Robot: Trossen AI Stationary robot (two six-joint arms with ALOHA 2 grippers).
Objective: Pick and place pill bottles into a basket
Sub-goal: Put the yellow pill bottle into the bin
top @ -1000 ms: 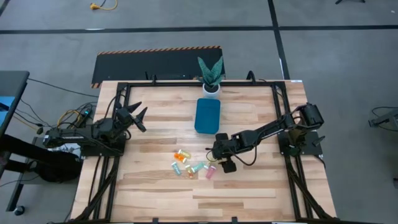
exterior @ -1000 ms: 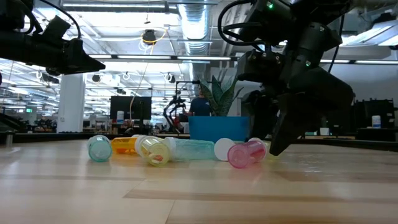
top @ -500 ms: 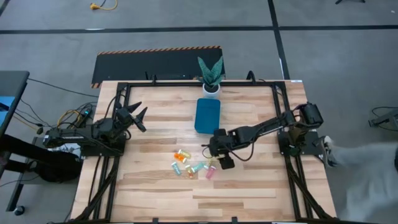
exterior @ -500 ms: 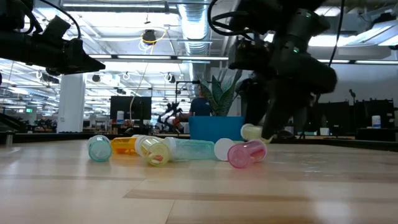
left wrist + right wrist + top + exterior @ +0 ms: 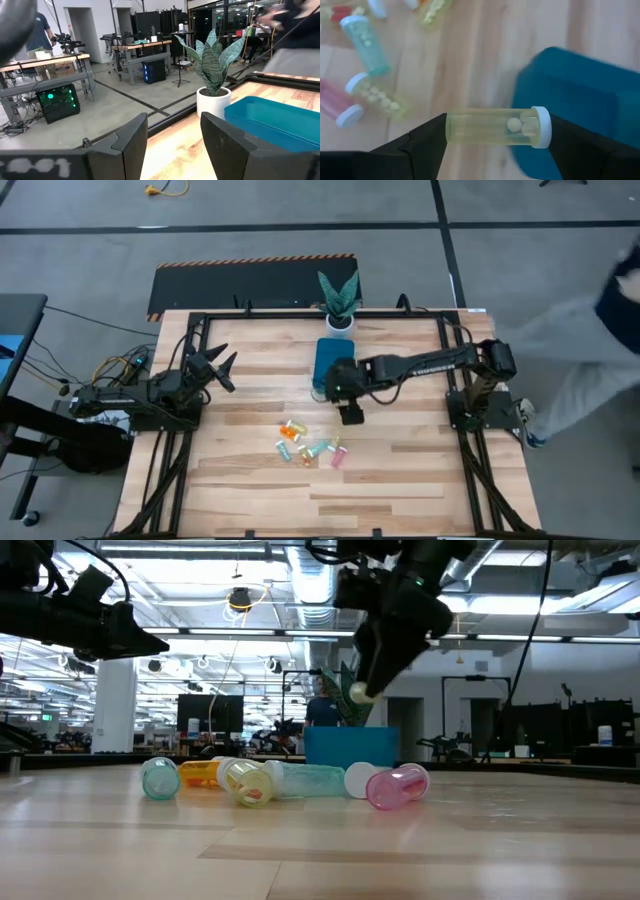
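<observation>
1. Pill bottles (image 5: 310,448) lie in a loose cluster on the wooden table (image 5: 400,480), near the basket but apart from it. From left to right in the low view I count a teal one (image 5: 159,778), an orange one (image 5: 200,773), a yellow one (image 5: 246,781), a long teal one (image 5: 312,780) and a pink one (image 5: 397,786), all on their sides, pale caps on.
2. My left gripper (image 5: 226,369) hangs over the table's left side, well apart from the bottles, its fingers parted with nothing between them.
3. My right gripper (image 5: 492,131) is clamped across a pale yellow bottle (image 5: 497,128), held sideways in the air. White pills show inside it near the cap.
4. That held bottle sits just at the near edge of the basket (image 5: 329,355), above the table.
5. As far as I can see, the teal-blue basket holds no bottles.
6. A white pot with a green plant (image 5: 339,305) stands just beyond the basket.
</observation>
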